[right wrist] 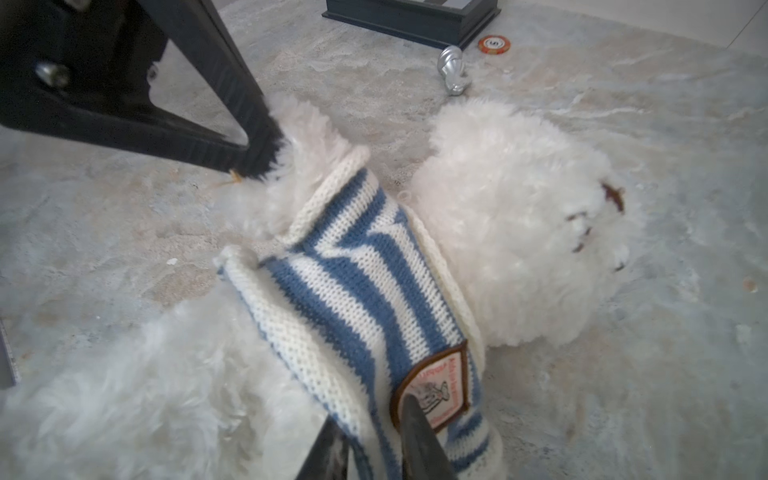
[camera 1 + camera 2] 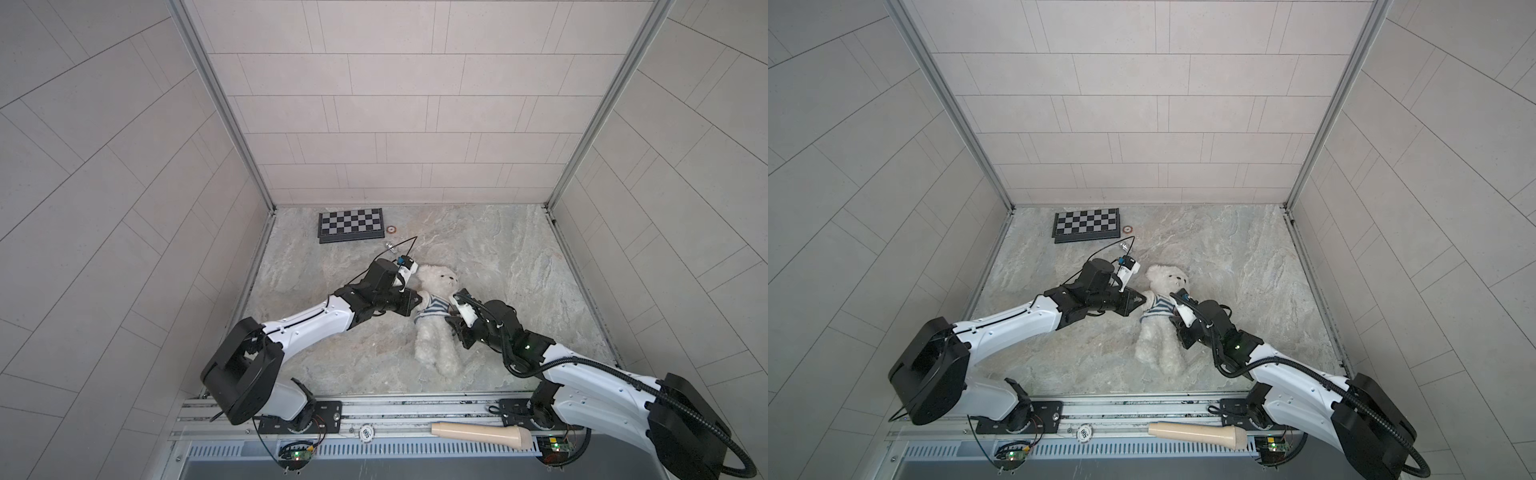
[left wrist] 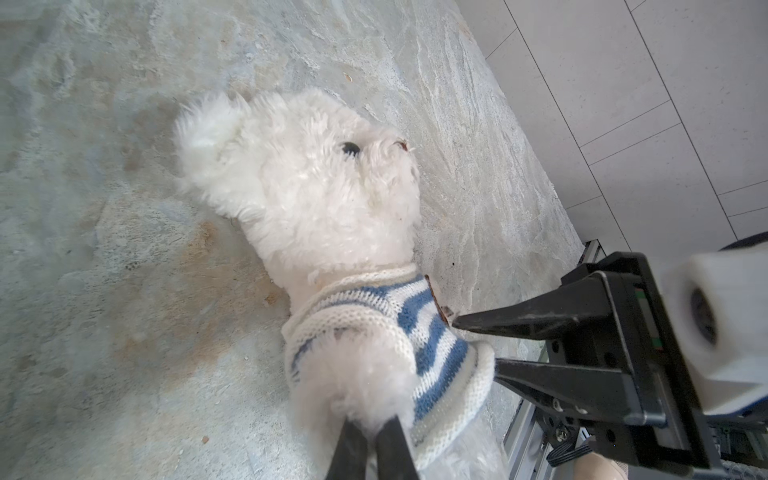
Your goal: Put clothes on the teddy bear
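Observation:
The fluffy white teddy bear (image 2: 434, 349) (image 2: 1160, 351) lies on its back on the stone-patterned table, head (image 3: 311, 187) (image 1: 519, 228) toward the far wall. A blue-and-white striped knitted sweater (image 2: 432, 309) (image 2: 1158, 309) (image 3: 415, 328) (image 1: 353, 291) sits bunched around its chest. My left gripper (image 2: 419, 297) (image 2: 1144, 298) (image 3: 370, 428) (image 1: 262, 166) is shut on the furry arm that sticks out of a sleeve. My right gripper (image 2: 451, 321) (image 2: 1173, 320) (image 3: 478, 343) (image 1: 374, 444) is partly open at the sweater's lower edge beside its sewn patch. The bear's other arm is hidden.
A folded chessboard (image 2: 351, 224) (image 2: 1086, 222) lies at the far left, with an orange poker chip (image 2: 391, 228) (image 1: 494, 45) and a silver chess piece (image 2: 390, 246) (image 1: 453, 70) beside it. A beige handle-like object (image 2: 482, 434) rests on the front rail.

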